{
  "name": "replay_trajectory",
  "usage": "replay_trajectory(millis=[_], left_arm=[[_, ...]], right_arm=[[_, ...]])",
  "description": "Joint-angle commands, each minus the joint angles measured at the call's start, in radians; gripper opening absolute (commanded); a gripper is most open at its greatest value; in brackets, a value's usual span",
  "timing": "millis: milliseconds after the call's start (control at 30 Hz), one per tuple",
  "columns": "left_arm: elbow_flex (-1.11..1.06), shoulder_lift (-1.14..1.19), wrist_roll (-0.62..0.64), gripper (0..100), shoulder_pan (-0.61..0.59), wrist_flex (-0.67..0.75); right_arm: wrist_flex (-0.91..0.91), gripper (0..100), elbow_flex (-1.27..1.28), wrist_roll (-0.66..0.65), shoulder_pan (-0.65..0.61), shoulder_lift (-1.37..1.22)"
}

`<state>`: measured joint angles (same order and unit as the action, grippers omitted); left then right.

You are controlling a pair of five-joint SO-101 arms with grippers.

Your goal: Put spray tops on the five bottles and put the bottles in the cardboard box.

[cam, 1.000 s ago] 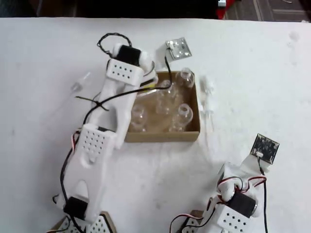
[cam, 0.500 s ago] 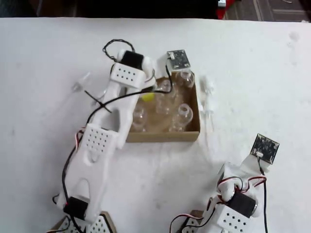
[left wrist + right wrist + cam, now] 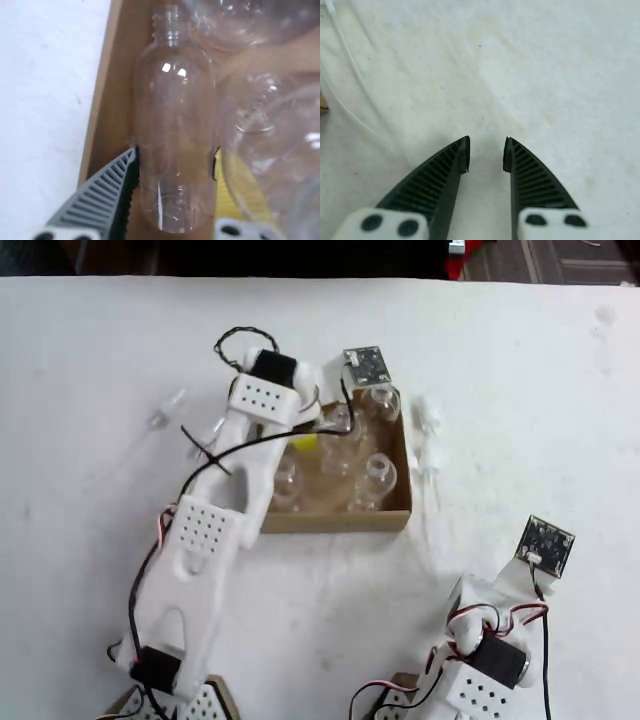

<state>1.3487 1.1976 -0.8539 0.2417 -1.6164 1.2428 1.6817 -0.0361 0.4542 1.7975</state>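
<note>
Left claw (image 3: 172, 162): down inside the cardboard box (image 3: 335, 520), jaws pressed against both sides of a clear bottle (image 3: 172, 110). The bottle lies on its side on the box floor, close along one side wall. Its threaded neck is bare, with no sprayer fitted.

More bottles (image 3: 375, 475) sit in the same box, crowded just beside the gripped one, clear, mostly upright as seen from above. An exact count is hard to make through the arm.

Spray tops (image 3: 428, 420) lie loose on the white tabletop (image 3: 520, 370), just outside the box wall on the right arm's side. One further loose top (image 3: 165, 410) lies on the other side of the left arm, well apart from the box.

Right claw (image 3: 486, 150): jaws a little apart, nothing between them, over bare tabletop and well apart from the box. Thin clear tubes (image 3: 342, 35) lie on the tabletop near it
</note>
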Motion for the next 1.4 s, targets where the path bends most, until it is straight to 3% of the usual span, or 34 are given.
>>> replay_trajectory(millis=[0, 167, 433, 833, 1367], left_arm=[[-0.003, 0.03, -0.009, 22, 0.036, 0.029], [-0.009, 0.033, -0.06, 20, 0.035, 0.009], [-0.002, 0.024, -0.144, 3, 0.03, -0.035], [0.315, -0.005, -0.135, 3, 0.036, -0.155], [0.321, -0.159, 0.086, 3, 0.019, -0.095]], right_arm=[[0.005, 9.1, 0.009, -0.012, -0.005, -0.002], [0.005, 9.1, 0.009, -0.012, -0.005, -0.002], [0.005, 9.1, 0.009, -0.012, -0.005, -0.002], [0.005, 9.1, 0.009, -0.012, -0.005, -0.002], [0.005, 9.1, 0.009, -0.012, -0.005, -0.002]])
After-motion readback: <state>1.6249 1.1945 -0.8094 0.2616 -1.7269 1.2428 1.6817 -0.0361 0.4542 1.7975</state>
